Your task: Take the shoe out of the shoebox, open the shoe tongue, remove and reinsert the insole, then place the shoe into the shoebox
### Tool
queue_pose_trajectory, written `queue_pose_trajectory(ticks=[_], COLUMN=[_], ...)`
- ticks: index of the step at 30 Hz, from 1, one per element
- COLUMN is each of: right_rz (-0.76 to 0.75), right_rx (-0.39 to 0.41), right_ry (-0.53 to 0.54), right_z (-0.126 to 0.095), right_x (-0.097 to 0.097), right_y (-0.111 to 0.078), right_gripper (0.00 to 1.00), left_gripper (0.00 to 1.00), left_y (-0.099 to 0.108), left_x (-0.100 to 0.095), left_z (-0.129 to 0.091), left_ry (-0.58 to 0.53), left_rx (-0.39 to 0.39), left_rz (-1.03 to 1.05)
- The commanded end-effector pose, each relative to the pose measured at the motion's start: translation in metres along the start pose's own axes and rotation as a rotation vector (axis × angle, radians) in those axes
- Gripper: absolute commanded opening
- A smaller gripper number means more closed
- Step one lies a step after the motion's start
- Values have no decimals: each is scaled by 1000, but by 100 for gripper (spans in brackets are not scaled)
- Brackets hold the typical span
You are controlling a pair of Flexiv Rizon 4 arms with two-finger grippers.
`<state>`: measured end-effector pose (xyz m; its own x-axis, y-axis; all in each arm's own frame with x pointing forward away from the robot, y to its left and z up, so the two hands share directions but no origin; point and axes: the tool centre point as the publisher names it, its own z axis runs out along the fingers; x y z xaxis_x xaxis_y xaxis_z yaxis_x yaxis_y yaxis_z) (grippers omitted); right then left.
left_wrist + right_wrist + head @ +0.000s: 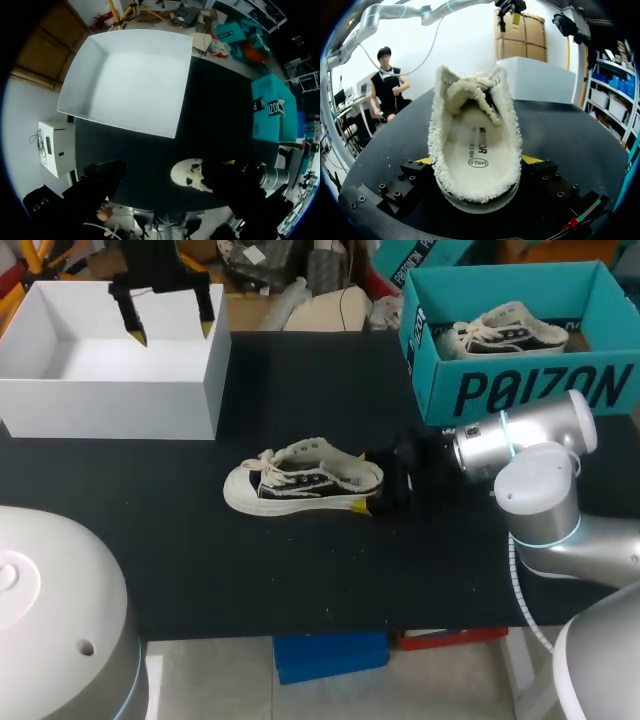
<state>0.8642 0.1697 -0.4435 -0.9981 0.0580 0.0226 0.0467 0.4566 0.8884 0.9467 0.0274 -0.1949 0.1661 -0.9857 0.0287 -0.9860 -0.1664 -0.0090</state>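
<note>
The right tool is pinched on the heel of the cream-and-black lace-up canvas shoe. The shoe is set on its sole on the black counter, toe pointing away from the tool. The left tool is spread above the white open cardboard box, well apart from the shoe. A matching second shoe is seen inside the teal cardboard shoebox.

The black table carries three things. An open white box stands at its far left corner, and a teal shoebox, also open on top, stands at its far right. Between them and nearer the front, a cream and black shoe rests upright on its sole in the table's middle, toe toward the left, well apart from both boxes
</note>
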Motion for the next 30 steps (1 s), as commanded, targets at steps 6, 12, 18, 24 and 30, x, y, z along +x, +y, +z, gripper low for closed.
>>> queue_pose_trajectory(ticks=[6, 12, 18, 24, 30], right_rz=[1, 1, 1, 1, 1], right_rx=[2, 2, 2, 2, 2], right_ry=[-2, -2, -2, -2, -2], right_z=[3, 3, 3, 3, 3], right_x=[-1, -1, -1, -1, -1], right_y=[-2, -2, -2, -2, -2], right_gripper=[0, 0, 0, 0, 0], left_gripper=[100, 100, 100, 100, 100], left_y=[90, 90, 90, 92, 122], left_x=[45, 45, 45, 47, 90], left_z=[31, 31, 31, 27, 35], left_ry=[-65, -65, -65, -91, -223], left_rx=[-52, -52, -52, 17, 149], left_rz=[124, 124, 124, 76, 33])
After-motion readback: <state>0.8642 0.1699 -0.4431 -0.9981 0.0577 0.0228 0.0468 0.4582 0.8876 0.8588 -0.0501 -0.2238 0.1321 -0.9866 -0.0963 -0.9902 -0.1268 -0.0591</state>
